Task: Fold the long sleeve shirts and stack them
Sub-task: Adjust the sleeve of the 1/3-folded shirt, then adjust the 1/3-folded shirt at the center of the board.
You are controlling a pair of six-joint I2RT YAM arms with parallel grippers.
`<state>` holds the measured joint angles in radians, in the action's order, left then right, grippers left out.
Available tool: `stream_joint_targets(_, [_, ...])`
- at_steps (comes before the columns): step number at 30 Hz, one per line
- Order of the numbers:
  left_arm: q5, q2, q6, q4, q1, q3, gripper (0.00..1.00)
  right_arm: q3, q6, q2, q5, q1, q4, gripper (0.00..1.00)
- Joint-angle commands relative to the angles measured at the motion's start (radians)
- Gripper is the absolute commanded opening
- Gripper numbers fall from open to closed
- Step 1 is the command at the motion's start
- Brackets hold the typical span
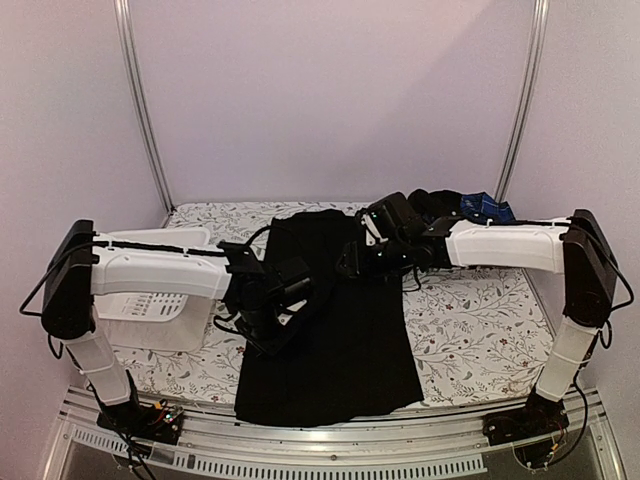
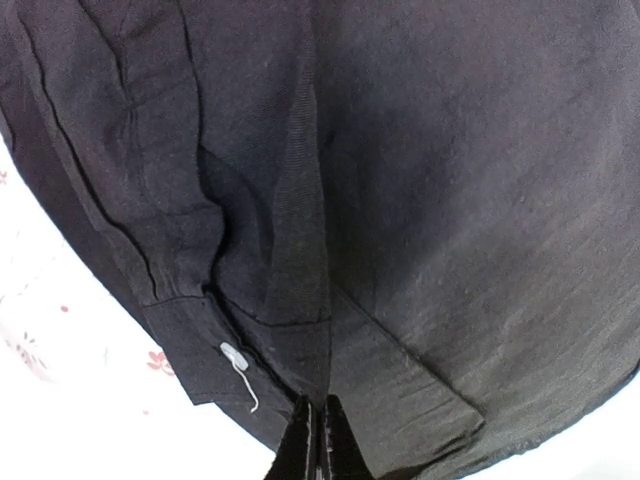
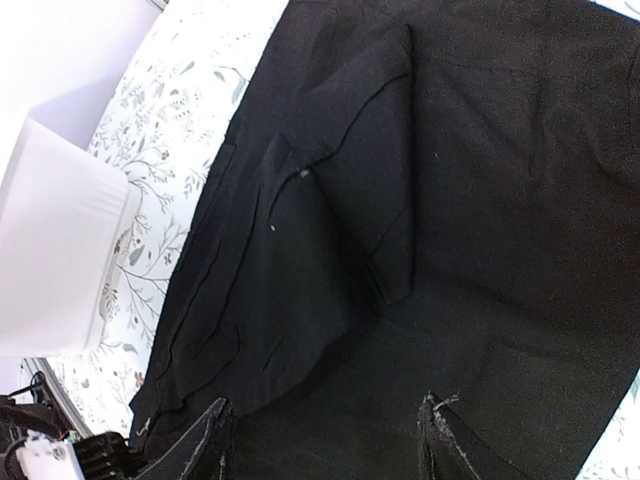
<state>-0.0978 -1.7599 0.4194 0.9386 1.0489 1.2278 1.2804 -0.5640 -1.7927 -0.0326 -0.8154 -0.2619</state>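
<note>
The left hand [image 2: 316, 435] is pinched tight on a raised ridge of the black shirt [image 1: 340, 360], which lies spread on the bench [image 1: 470, 320] beneath both hands. The right hand [image 3: 325, 405] hovers over it, fingers wide, holding nothing. The plaid shirt [image 1: 487, 208] lies bunched beyond the right hand.

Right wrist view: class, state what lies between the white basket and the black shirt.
A strip of floral table cover separates the white basket from the black shirt, with nothing lying on it; the right wrist view shows this clearly.
</note>
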Motion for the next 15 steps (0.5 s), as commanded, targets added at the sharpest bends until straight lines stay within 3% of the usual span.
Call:
stream_joint_targets(1, [0.002, 0.047, 0.033, 0.067, 0.014, 0.01, 0.0, 0.083, 0.006, -0.056, -0.018, 0.007, 0.025, 0.6])
stream_joint_targets(8, [0.04, 0.08, 0.024, 0.101, 0.035, 0.016, 0.0, 0.119, 0.004, -0.125, -0.039, 0.007, 0.032, 0.6])
stream_joint_targets(15, [0.118, 0.0, 0.003, 0.123, 0.106, 0.015, 0.0, 0.119, 0.0, -0.161, -0.041, 0.007, 0.035, 0.6])
